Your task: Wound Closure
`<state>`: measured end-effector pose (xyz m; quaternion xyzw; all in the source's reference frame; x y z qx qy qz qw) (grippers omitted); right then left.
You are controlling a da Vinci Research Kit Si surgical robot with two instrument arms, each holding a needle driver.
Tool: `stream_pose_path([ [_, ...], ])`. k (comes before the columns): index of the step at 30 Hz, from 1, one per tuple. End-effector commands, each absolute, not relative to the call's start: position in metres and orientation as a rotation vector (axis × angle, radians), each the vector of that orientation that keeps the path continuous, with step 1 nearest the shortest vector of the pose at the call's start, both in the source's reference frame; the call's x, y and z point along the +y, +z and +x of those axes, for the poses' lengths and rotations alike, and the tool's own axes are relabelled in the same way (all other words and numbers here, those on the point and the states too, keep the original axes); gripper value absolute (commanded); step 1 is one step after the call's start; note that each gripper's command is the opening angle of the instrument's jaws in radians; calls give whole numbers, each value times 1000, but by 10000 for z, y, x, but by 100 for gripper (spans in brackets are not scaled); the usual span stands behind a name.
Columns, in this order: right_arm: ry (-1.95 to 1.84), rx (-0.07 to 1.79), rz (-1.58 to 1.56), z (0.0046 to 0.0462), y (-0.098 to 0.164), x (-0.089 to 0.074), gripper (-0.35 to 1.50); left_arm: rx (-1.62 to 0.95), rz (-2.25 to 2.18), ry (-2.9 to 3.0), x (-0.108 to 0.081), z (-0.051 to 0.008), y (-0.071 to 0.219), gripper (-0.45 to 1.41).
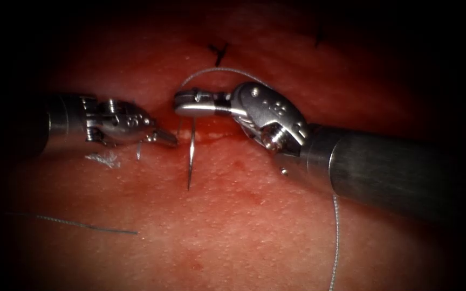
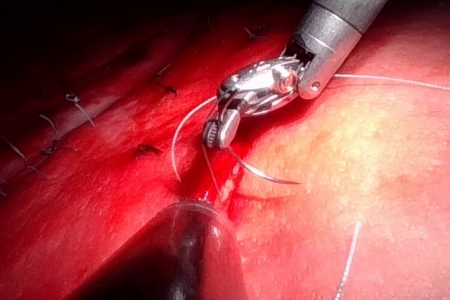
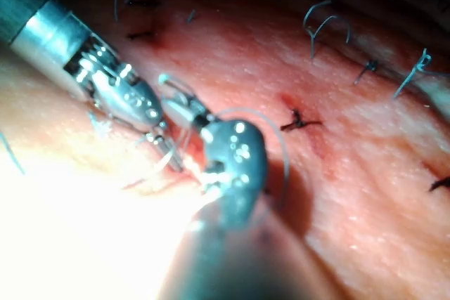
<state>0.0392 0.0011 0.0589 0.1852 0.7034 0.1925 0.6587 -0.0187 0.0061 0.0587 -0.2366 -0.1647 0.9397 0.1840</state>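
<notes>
From my console the nearest thing is a loose length of thread (image 1: 87, 224) on the tissue (image 1: 233, 231), well below and apart from both tools. Another run of thread (image 1: 336, 242) trails down past my right tool's shaft.

My right tool (image 1: 182, 103) is clamped on the needle (image 1: 191, 156). In the left wrist view the needle (image 2: 264, 172) reads as a curve held near its thread end, the arc sweeping away from the jaws to a free point. In the endoscope view it hangs straight below the jaws, edge-on, its point at or just above the tissue; I cannot tell whether it touches. I see none of it buried in the tissue.

My left tool (image 1: 169, 139) sits just to the left of the needle, tips close to the cut (image 1: 211, 134). It seems to hold nothing, and I cannot tell whether its jaws are parted or closed.

With the needle held like this, I judge the care is to keep the grip firm so the curve does not swivel, and to keep the point square to the cut's edge.

Beyond the right tool's jaws, thread (image 1: 217, 73) arcs over them, and a tied stitch (image 1: 219, 52) sits farther off.

Hard to make out: where the thread joins the needle, which is covered by the jaws, and the cut's edges under red fluid (image 2: 211, 194).
</notes>
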Motion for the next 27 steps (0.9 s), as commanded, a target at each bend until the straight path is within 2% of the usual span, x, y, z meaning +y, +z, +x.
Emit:
stream_pose_path([
  [1,425,1598,411,402,592,15,-35,-464,-664,2648,67,-194,592,-45],
  [13,285,1599,207,409,602,17,-35,-597,-391,2777,47,-196,616,-45],
  [14,269,1600,185,409,603,18,-35,-605,-379,2784,45,-195,616,-32],
  [18,231,1594,129,410,611,20,-35,-623,-374,2788,41,-193,609,-11],
  [27,209,1561,44,411,635,26,-35,-630,-373,2781,31,-195,598,-3],
])
